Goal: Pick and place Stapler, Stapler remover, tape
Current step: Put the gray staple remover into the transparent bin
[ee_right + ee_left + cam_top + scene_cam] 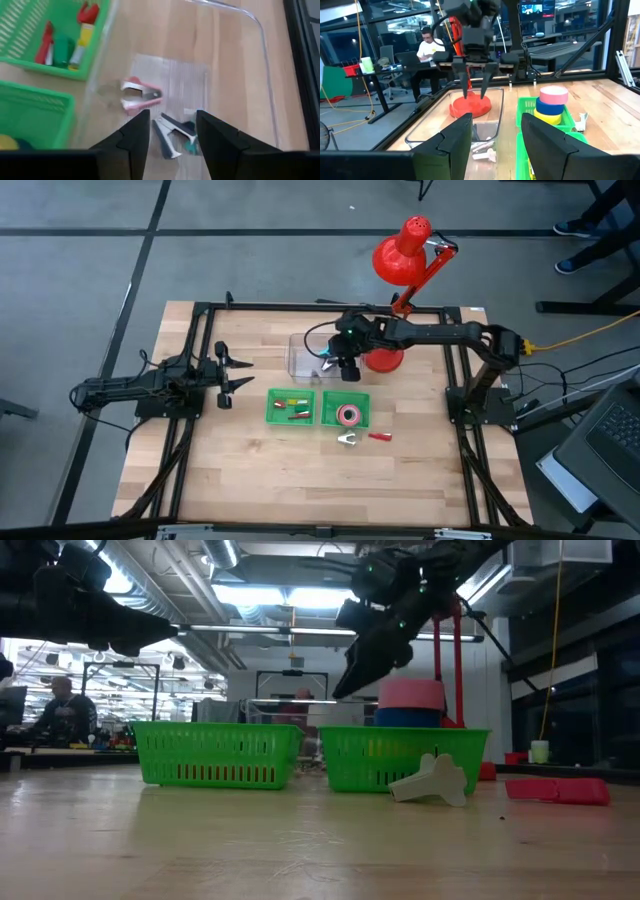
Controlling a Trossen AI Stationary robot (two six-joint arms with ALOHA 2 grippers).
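Observation:
My right gripper (172, 134) hangs open above a clear plastic bin (305, 352), tilted down, with nothing between its fingers. In the bin lie a pink stapler remover (141, 95) and a dark teal one (176, 135), flat on its floor. Rolls of tape (550, 104) are stacked in the right green basket (357, 402), pink on top. A white stapler remover (347, 439) and a red stapler (379, 436) lie on the table near that basket. My left gripper (226, 375) waits open at the table's left side.
A second green basket (272, 407) to the left holds small red, green and yellow items. A red desk lamp (402, 258) stands with its base (384, 361) right behind my right arm. Bare wood lies toward the near edge. People sit in the room beyond.

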